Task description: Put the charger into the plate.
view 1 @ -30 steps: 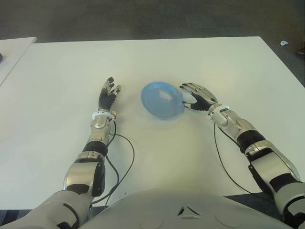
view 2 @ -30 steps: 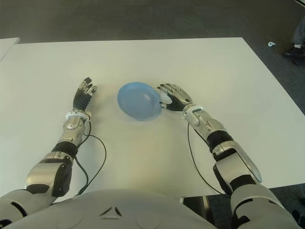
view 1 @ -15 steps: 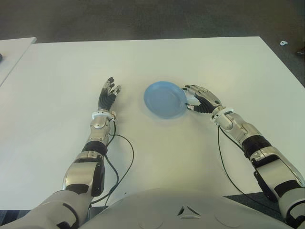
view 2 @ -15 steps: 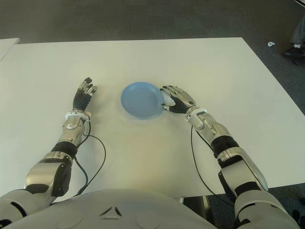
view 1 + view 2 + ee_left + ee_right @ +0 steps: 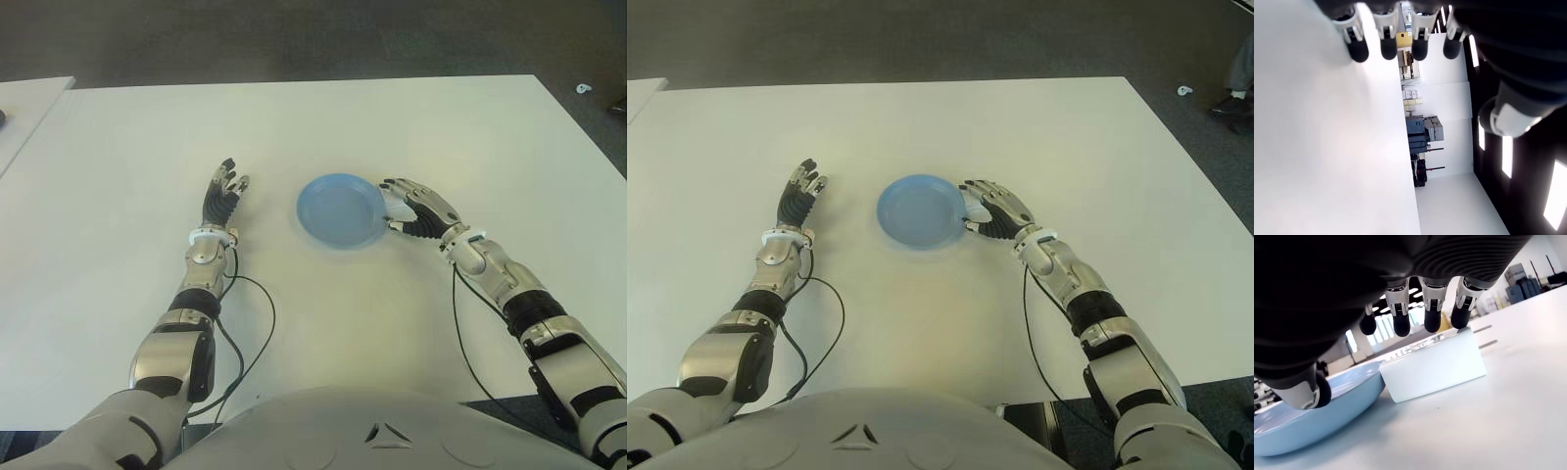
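Note:
A round blue plate [image 5: 338, 211] lies on the white table [image 5: 392, 127] in front of me. A white block charger [image 5: 395, 208] lies flat on the table against the plate's right rim, its prongs pointing away from the plate [image 5: 1312, 416]. My right hand [image 5: 416, 208] hovers over the charger [image 5: 1435, 364] with its fingers [image 5: 1432, 316] stretched above the charger's top and the thumb down by the plate's rim; nothing is gripped. My left hand [image 5: 225, 191] shows left of the plate, fingers extended, holding nothing.
Thin black cables [image 5: 260, 323] trail from both wrists over the table near me. A second white table [image 5: 24, 98] shows at the far left. Dark floor lies beyond the far edge, with a person's shoe [image 5: 1229, 103] at the right.
The plate, which looked tipped up a second ago, has settled flat. My right hand has drawn slightly right and toward me, with the charger staying under its fingers. The left arm has not moved.

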`<action>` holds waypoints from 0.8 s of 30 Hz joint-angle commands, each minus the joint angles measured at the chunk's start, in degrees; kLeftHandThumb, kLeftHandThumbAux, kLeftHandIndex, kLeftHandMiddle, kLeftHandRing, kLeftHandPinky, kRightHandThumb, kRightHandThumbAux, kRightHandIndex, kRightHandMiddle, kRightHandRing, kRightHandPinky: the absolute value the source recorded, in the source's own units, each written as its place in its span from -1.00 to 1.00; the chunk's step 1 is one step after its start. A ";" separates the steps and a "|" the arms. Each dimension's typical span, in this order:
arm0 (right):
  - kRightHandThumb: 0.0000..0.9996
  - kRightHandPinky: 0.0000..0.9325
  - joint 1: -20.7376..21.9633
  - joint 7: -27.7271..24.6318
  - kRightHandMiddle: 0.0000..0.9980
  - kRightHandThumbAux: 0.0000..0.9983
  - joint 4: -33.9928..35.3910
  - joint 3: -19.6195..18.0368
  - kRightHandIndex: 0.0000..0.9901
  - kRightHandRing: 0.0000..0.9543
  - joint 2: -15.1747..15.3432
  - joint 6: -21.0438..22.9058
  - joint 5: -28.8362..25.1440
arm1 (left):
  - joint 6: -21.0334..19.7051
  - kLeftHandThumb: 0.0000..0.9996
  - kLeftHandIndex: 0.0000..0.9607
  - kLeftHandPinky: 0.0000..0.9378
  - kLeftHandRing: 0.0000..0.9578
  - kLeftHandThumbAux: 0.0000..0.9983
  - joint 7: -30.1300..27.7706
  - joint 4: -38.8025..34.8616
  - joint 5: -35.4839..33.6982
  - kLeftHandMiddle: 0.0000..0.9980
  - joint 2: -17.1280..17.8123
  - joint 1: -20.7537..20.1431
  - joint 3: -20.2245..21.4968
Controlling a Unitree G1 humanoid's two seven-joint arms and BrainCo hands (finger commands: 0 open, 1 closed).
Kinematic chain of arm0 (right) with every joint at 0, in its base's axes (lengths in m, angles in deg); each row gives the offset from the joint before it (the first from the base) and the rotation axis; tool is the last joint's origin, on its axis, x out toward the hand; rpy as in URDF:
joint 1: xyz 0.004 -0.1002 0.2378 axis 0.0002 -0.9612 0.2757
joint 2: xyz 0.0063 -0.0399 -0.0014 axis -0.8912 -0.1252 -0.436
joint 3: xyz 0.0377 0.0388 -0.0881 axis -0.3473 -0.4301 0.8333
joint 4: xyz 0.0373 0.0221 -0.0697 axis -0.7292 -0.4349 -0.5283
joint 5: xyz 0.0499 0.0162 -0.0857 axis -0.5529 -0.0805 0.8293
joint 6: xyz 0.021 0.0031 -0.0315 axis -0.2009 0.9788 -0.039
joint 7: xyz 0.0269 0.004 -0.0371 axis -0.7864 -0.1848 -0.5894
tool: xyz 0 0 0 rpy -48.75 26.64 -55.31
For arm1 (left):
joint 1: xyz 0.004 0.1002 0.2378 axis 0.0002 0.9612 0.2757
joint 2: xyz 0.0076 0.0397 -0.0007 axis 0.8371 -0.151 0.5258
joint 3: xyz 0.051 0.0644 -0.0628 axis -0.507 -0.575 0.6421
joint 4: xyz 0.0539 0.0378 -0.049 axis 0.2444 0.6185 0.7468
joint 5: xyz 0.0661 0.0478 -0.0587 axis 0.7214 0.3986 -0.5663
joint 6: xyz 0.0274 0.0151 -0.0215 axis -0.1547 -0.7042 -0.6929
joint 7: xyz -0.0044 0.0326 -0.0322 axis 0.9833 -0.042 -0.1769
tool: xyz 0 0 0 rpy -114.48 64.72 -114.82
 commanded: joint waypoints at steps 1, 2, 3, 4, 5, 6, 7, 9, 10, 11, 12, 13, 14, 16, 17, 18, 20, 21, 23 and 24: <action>-1.00 -1.00 -3.85 -3.44 -1.00 -0.06 -0.43 0.53 -1.00 -0.99 -0.28 1.66 -0.10 | -2.02 -1.00 -1.00 -0.99 -0.96 0.05 -1.14 1.73 0.86 -0.90 -0.66 0.76 -1.04; -1.00 -1.00 -4.20 -3.54 -1.00 -0.06 -0.07 0.35 -1.00 -0.99 -0.34 1.76 -0.26 | -2.05 -1.00 -1.00 -1.00 -0.96 0.05 -1.12 1.72 0.88 -0.90 -0.66 0.75 -1.09; -1.00 -1.00 -4.45 -3.63 -1.00 -0.06 0.21 0.22 -1.00 -1.00 -0.38 1.86 -0.35 | -2.07 -1.00 -1.00 -1.00 -0.96 0.05 -1.11 1.72 0.89 -0.90 -0.66 0.75 -1.14; -1.00 -1.00 -4.76 -3.68 -1.00 -0.06 0.52 0.08 -1.00 -1.00 -0.42 2.01 -0.45 | -2.14 -1.00 -1.00 -1.00 -0.96 0.04 -1.07 1.71 0.92 -0.90 -0.65 0.71 -1.20; -1.00 -1.00 -5.17 -3.58 -1.00 -0.06 0.78 -0.05 -1.00 -1.00 -0.50 2.19 -0.55 | -2.26 -1.00 -1.00 -1.00 -0.96 0.04 -1.01 1.71 0.95 -0.90 -0.66 0.66 -1.26; -1.00 -1.00 -5.46 -3.52 -1.00 -0.06 0.98 -0.15 -1.00 -0.99 -0.55 2.34 -0.60 | -2.35 -1.00 -1.00 -1.00 -0.96 0.04 -0.96 1.71 0.96 -0.90 -0.66 0.63 -1.32; -1.00 -1.00 -6.02 -3.43 -1.00 -0.07 1.32 -0.39 -1.00 -0.98 -0.65 2.62 -0.75 | -2.52 -1.00 -1.00 -0.99 -0.96 0.04 -0.83 1.72 1.00 -0.90 -0.68 0.55 -1.45; -1.00 -1.00 -6.70 -3.41 -1.00 -0.06 1.72 -0.72 -1.00 -0.98 -0.77 2.96 -0.99 | -2.72 -1.00 -1.00 -0.99 -0.96 0.04 -0.67 1.76 1.05 -0.90 -0.71 0.45 -1.62; -1.00 -1.00 -7.09 -3.48 -1.00 -0.06 1.98 -0.87 -1.00 -0.98 -0.83 3.12 -1.17 | -2.84 -1.00 -1.00 -0.99 -0.96 0.04 -0.68 1.79 1.02 -0.90 -0.72 0.41 -1.67; -1.00 -1.00 -7.40 -3.60 -1.00 -0.06 2.23 -1.01 -1.00 -0.98 -0.85 3.22 -1.35 | -2.94 -1.00 -1.00 -0.99 -0.95 0.04 -0.69 1.80 1.00 -0.90 -0.73 0.38 -1.70; -1.00 -1.00 -7.62 -3.71 -1.00 -0.05 2.45 -1.13 -1.00 -0.98 -0.87 3.31 -1.46 | -3.00 -1.00 -1.00 -0.99 -0.95 0.04 -0.69 1.80 0.98 -0.90 -0.74 0.36 -1.73; -1.00 -1.00 -7.78 -3.79 -1.00 -0.05 2.62 -1.22 -1.00 -0.98 -0.89 3.38 -1.52 | -3.05 -1.00 -1.00 -0.99 -0.95 0.04 -0.69 1.80 0.96 -0.90 -0.74 0.35 -1.75; -1.00 -1.00 -7.94 -3.90 -1.00 -0.05 2.79 -1.34 -1.00 -0.98 -0.93 3.48 -1.59 | -3.09 -1.00 -1.00 -0.99 -0.95 0.04 -0.67 1.80 0.97 -0.90 -0.75 0.33 -1.77; -1.00 -1.00 -8.23 -4.08 -1.00 -0.05 3.09 -1.52 -1.00 -0.98 -1.01 3.68 -1.71 | -3.16 -1.00 -1.00 -0.99 -0.95 0.04 -0.64 1.81 0.99 -0.90 -0.76 0.32 -1.82; -1.00 -1.00 -8.41 -4.18 -1.00 -0.05 3.28 -1.61 -1.00 -0.98 -1.05 3.80 -1.79 | -3.18 -1.00 -1.00 -0.98 -0.95 0.04 -0.62 1.83 1.01 -0.90 -0.76 0.31 -1.84; -1.00 -1.00 -8.53 -4.26 -1.00 -0.05 3.42 -1.67 -1.00 -0.97 -1.06 3.89 -1.84 | -3.20 -1.00 -1.00 -0.98 -0.95 0.04 -0.60 1.82 1.03 -0.90 -0.77 0.30 -1.87; -1.00 -1.00 -8.72 -4.36 -1.00 -0.06 3.70 -1.76 -1.00 -0.97 -1.07 4.06 -1.90 | -3.23 -1.00 -1.00 -0.98 -0.95 0.04 -0.58 1.82 1.05 -0.90 -0.78 0.28 -1.91; -1.00 -1.00 -8.89 -4.38 -1.00 -0.06 3.89 -1.80 -1.00 -0.97 -1.06 4.16 -1.94 | -3.25 -1.00 -1.00 -0.98 -0.95 0.04 -0.55 1.81 1.07 -0.90 -0.80 0.27 -1.94; -1.00 -1.00 -9.11 -4.44 -1.00 -0.06 4.16 -1.88 -1.00 -0.96 -1.06 4.32 -1.98 | -3.27 -1.00 -1.00 -0.98 -0.95 0.04 -0.52 1.81 1.09 -0.90 -0.83 0.27 -1.99; -1.00 -1.00 -9.27 -4.43 -1.00 -0.06 4.33 -1.93 -1.00 -0.96 -1.05 4.32 -2.01 | -3.31 -1.00 -1.00 -0.98 -0.95 0.04 -0.49 1.80 1.09 -0.90 -0.84 0.26 -2.02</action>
